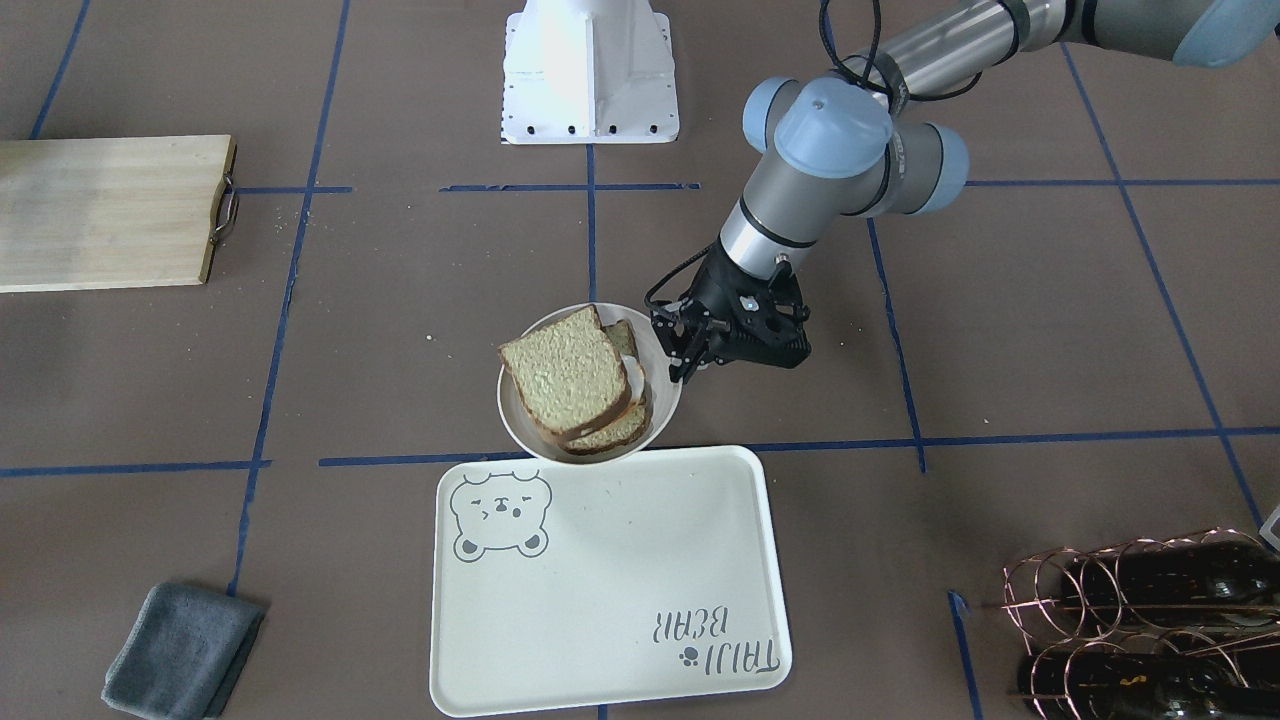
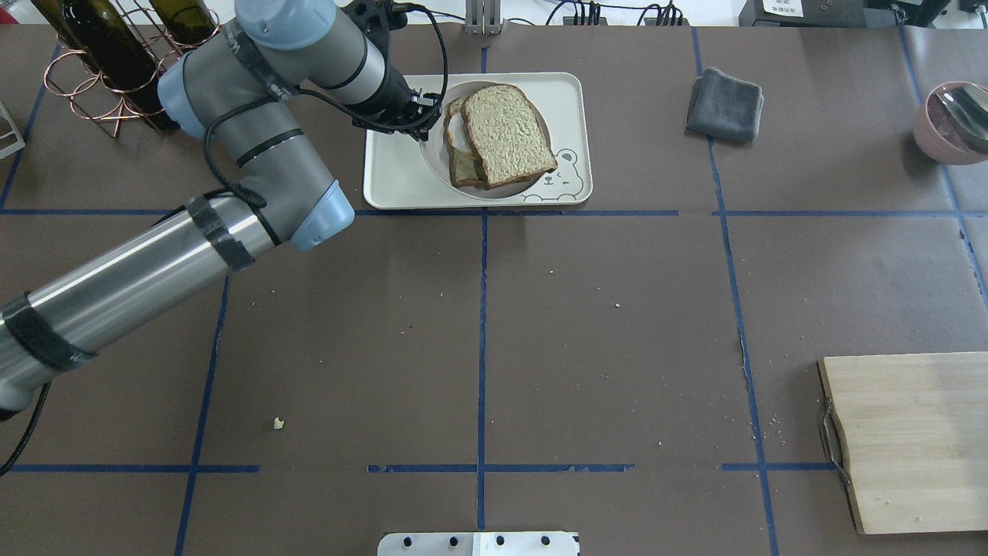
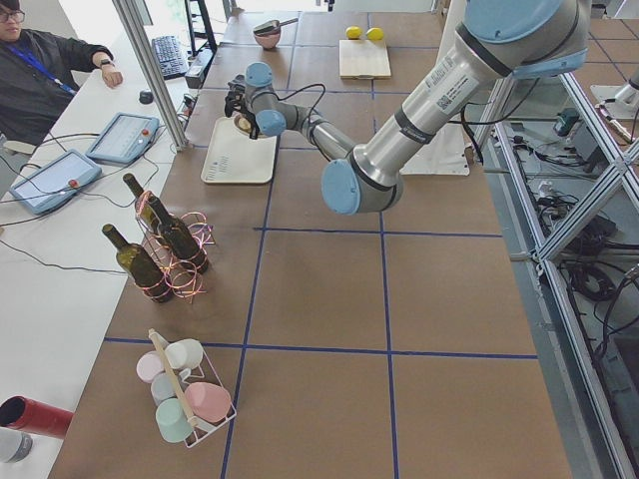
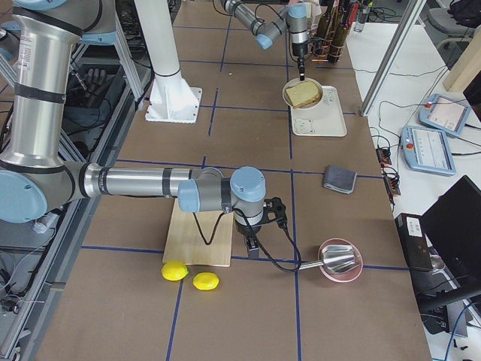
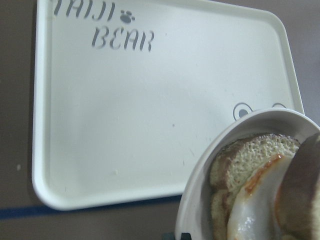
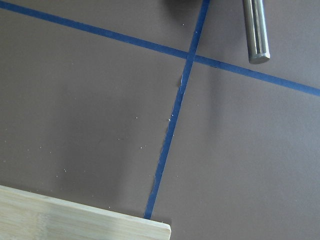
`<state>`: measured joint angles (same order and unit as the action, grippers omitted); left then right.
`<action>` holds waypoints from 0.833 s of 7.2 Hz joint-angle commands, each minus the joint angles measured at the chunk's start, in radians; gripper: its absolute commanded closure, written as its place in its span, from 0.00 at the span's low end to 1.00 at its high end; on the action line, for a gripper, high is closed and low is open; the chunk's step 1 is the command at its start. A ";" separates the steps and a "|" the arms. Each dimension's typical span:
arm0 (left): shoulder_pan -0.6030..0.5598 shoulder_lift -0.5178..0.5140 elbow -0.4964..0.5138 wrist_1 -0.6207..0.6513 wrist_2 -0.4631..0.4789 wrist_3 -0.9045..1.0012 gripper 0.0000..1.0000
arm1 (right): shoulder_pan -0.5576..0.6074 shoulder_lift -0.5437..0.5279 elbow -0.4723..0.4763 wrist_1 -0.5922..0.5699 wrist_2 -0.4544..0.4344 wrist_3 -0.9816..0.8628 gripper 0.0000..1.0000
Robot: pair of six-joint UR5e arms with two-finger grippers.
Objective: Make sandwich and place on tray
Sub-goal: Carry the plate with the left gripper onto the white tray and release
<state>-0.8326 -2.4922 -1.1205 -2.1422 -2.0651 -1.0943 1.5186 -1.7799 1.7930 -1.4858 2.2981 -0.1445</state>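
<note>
Sandwich [image 1: 575, 378] in bowl [image 1: 513, 415]; bowl at tray [image 1: 610, 600] edge.

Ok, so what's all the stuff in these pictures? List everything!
sandwich: one, tan bread with white egg, in the bowl
bowl: one, white, held up over the tray's robot-side edge
tray: one, cream with bear drawing, operators' side
cutting board: one, pale wood, robot's right side
cloth: one, grey, beside the tray
wine bottles: three, dark green, in the copper rack
lemons: two, yellow, by the cutting board
pink bowl: one, pink, holding a metal spoon
cups: about five, pastel, table's left end
person: one, dark top, beside the table
left gripper: one, black, pinching the bowl's rim
right gripper: one, black, beside the cutting board; open
</note>
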 commanded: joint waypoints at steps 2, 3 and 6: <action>-0.031 -0.149 0.411 -0.233 -0.004 0.028 1.00 | 0.000 -0.003 0.002 0.001 -0.003 -0.001 0.00; -0.030 -0.174 0.479 -0.276 0.000 0.030 1.00 | 0.000 -0.003 0.002 0.001 -0.003 -0.001 0.00; -0.028 -0.175 0.479 -0.291 0.036 0.066 0.00 | 0.000 0.005 -0.004 -0.001 -0.005 0.002 0.00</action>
<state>-0.8590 -2.6662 -0.6362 -2.4294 -2.0332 -1.0533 1.5186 -1.7810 1.7935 -1.4862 2.2943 -0.1443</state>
